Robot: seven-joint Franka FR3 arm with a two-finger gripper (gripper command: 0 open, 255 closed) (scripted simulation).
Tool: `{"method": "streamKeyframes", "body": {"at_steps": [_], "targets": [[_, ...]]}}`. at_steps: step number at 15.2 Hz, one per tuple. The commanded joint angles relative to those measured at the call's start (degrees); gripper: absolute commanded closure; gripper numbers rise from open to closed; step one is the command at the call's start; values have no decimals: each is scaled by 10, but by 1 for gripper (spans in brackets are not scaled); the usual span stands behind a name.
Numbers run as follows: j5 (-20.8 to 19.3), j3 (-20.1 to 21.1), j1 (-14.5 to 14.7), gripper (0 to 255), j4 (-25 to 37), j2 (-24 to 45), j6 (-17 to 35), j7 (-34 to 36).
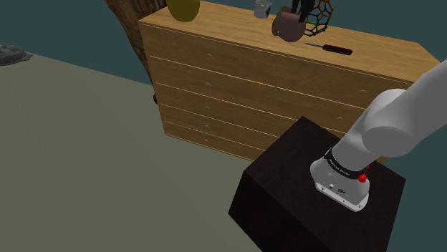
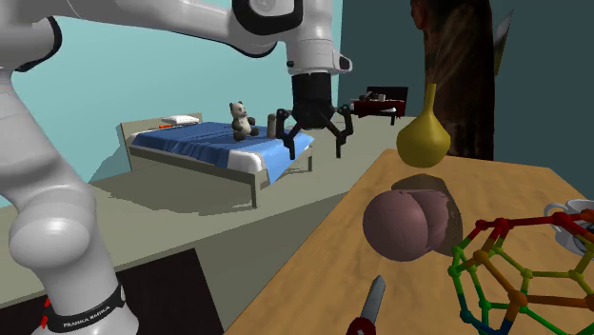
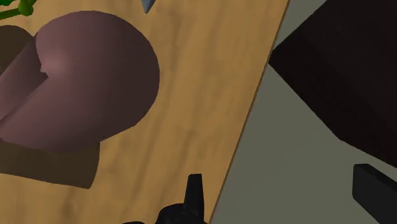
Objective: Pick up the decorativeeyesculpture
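Note:
The eye sculpture is a rounded mauve lump [image 1: 288, 26] on a wooden dresser top [image 1: 372, 57]. It lies between a yellow vase [image 2: 424, 138] and a coloured wireframe ball [image 2: 519, 271]. In the second exterior view the sculpture [image 2: 409, 224] sits in the middle of the dresser top, and my black gripper [image 2: 314, 131] hangs open well above the dresser's front edge, touching nothing. In the wrist view the sculpture [image 3: 83, 95] lies off to one side of the open gripper [image 3: 283, 197], with nothing between the fingers [image 3: 194, 191].
A red-handled tool [image 1: 329, 48] lies on the dresser near the front edge, and a pale mug [image 1: 262, 8] stands behind the sculpture. The black stand [image 1: 315, 193] is in front of the dresser. A blue bed [image 2: 209, 143] stands across the room.

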Motion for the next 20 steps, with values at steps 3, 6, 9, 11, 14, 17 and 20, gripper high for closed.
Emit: {"method": "streamKeyframes", "body": {"at_steps": [3, 6, 9, 11, 14, 17, 20], "targets": [[15, -34, 0, 0, 84, 100, 9, -132], [35, -47, -10, 0, 159, 180, 8, -223], [58, -49, -29, 0, 245, 262, 0, -309], [71, -44, -46, 0, 309, 318, -9, -361], [80, -37, -60, 0, 356, 363, -12, -399], [77, -37, -57, 0, 327, 359, 13, -394], [76, -36, -55, 0, 301, 357, 36, -389]]}}
